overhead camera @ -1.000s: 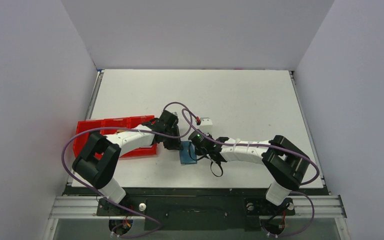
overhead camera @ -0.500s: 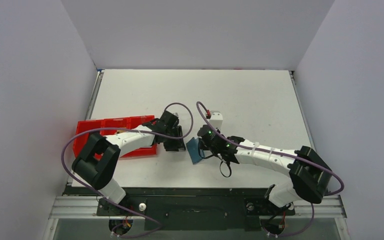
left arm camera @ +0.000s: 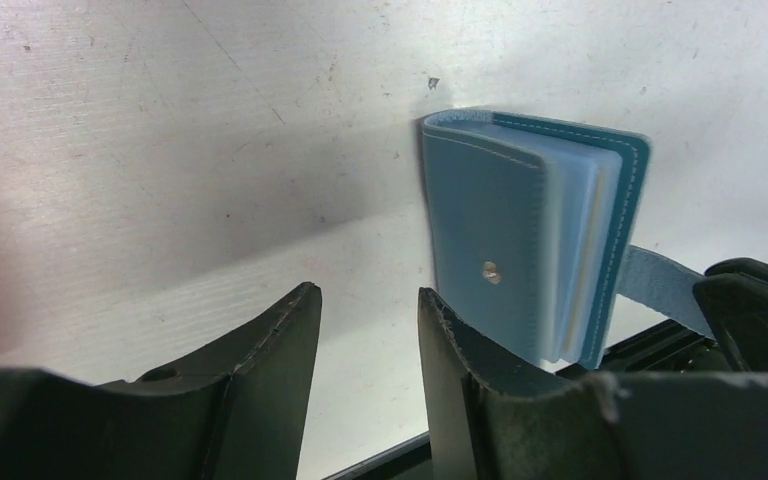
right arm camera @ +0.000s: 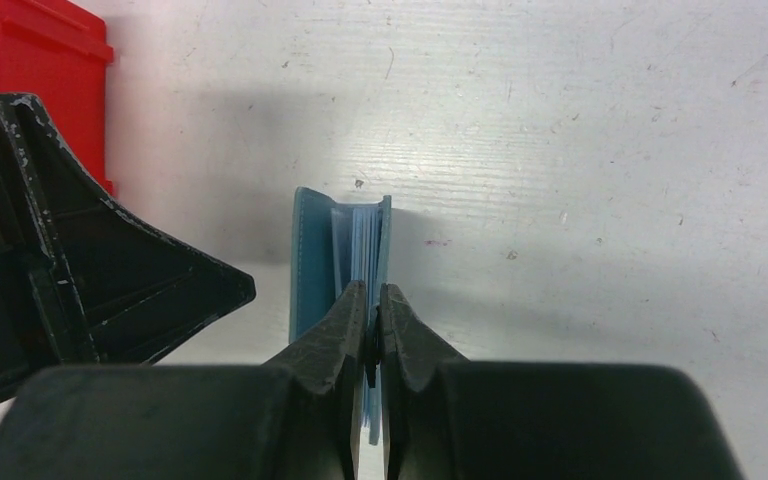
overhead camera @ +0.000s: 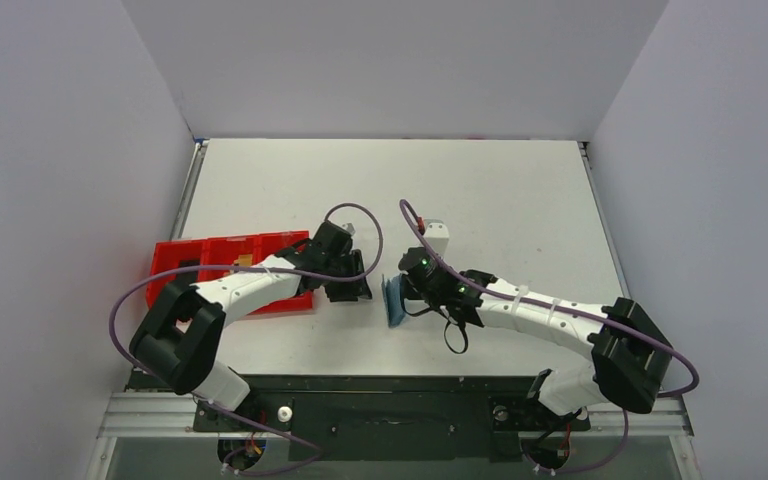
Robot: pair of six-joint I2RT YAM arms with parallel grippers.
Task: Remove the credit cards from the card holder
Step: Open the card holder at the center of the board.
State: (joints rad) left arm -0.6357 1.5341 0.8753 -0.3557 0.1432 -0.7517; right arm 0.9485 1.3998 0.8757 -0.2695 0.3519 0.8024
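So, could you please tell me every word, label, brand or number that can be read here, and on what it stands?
None can be read. The card holder shows only stitching and a plain stud; the red tray bears no visible print.

Left gripper (left arm camera: 365, 297) ajar, right gripper (right arm camera: 372, 292) (opposite) pinched tight.

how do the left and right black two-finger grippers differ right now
The left gripper stands open with nothing between its jaws; the right gripper is shut, pinching the tab of the small blue wallet-like card holder. The left gripper sits next to the red plastic tray; the right gripper is on the holder's far side from it. Both are black and point at the holder.
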